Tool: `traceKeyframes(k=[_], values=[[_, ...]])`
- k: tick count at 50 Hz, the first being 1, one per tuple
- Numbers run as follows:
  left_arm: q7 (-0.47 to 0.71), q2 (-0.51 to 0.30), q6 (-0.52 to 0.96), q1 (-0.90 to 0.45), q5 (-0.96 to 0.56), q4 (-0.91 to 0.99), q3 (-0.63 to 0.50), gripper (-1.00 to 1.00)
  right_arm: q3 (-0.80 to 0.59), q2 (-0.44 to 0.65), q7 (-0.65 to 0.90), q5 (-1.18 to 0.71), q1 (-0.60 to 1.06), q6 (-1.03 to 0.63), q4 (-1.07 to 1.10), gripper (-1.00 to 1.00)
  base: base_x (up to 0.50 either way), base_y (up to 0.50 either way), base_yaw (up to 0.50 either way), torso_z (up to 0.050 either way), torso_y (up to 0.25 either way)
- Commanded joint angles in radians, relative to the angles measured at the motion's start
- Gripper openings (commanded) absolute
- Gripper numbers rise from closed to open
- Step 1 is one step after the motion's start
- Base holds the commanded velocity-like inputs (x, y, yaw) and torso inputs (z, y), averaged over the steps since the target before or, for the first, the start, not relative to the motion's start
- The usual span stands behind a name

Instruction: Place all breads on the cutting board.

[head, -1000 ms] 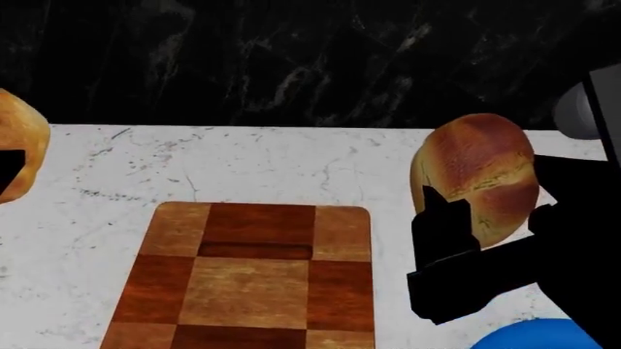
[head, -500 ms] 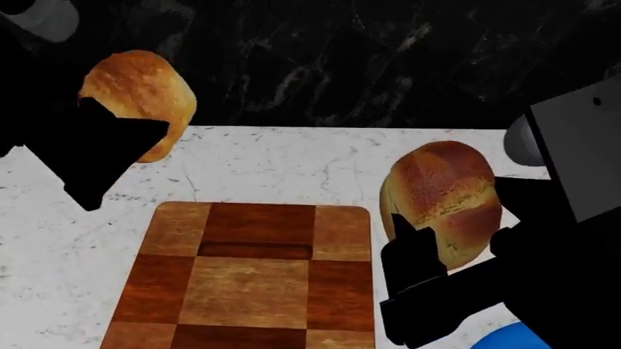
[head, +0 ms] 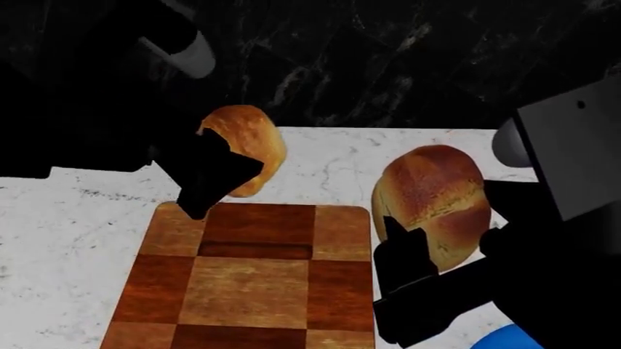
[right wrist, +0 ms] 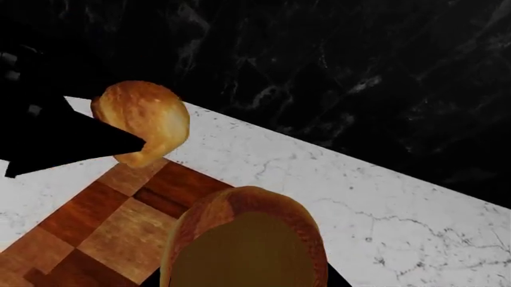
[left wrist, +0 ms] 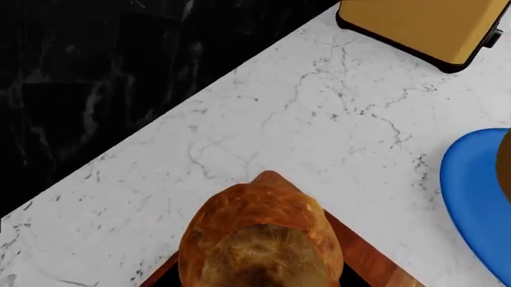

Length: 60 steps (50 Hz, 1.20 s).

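In the head view, one golden-brown bread (head: pixel 244 145) hangs over the far left corner of the checkered wooden cutting board (head: pixel 247 283), with my left gripper (head: pixel 228 166) shut on it. The other bread (head: pixel 434 200) hangs just off the board's right edge, and my right gripper (head: pixel 451 247) is shut on it. The left wrist view shows its bread (left wrist: pixel 259 239) above a corner of the board (left wrist: pixel 375 266). The right wrist view shows the right bread (right wrist: pixel 243 242) close up, with the left bread (right wrist: pixel 143 119) and the board (right wrist: pixel 96 233) beyond it.
A round blue plate (head: pixel 505 338) lies on the white marble counter (head: pixel 68 240) at the near right, under my right arm; it also shows as the blue plate (left wrist: pixel 475 191). A yellow toaster (left wrist: pixel 423 24) stands further off. A black marble wall (head: pixel 369 58) rises behind the counter.
My left arm has swung right with its bread, from the view's left edge to the board's far left corner. The right bread has moved left and slightly down, toward the board's right edge.
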<state>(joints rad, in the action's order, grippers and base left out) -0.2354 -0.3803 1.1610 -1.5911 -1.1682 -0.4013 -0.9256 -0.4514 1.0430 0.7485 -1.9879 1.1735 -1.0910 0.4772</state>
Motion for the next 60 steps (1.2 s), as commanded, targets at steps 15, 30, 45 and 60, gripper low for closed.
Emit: traceKeyframes(k=[15,30,45,60], values=[[-0.080,0.083,-0.075,0.113,0.068,-0.121,-0.078,-1.00,0.019,0.037,0.009,-0.026,-0.029,0.027,0.044,-1.00,0.00,0.00,0.00,0.001,0.001],[-0.087,0.076,-0.071,0.138,0.087,-0.121,-0.115,-1.00,0.007,0.035,0.016,-0.031,0.001,0.011,0.027,-1.00,0.00,0.00,0.00,0.000,0.001],[-0.073,0.048,-0.046,0.120,0.063,-0.057,-0.104,1.00,0.012,0.031,-0.006,-0.003,-0.026,0.025,0.031,-1.00,0.00,0.00,0.00,0.000,0.000],[0.098,-0.101,0.076,0.116,-0.136,0.198,0.042,1.00,-0.059,-0.067,0.011,0.000,0.043,-0.019,-0.017,-1.00,0.00,0.00,0.00,0.000,0.000]])
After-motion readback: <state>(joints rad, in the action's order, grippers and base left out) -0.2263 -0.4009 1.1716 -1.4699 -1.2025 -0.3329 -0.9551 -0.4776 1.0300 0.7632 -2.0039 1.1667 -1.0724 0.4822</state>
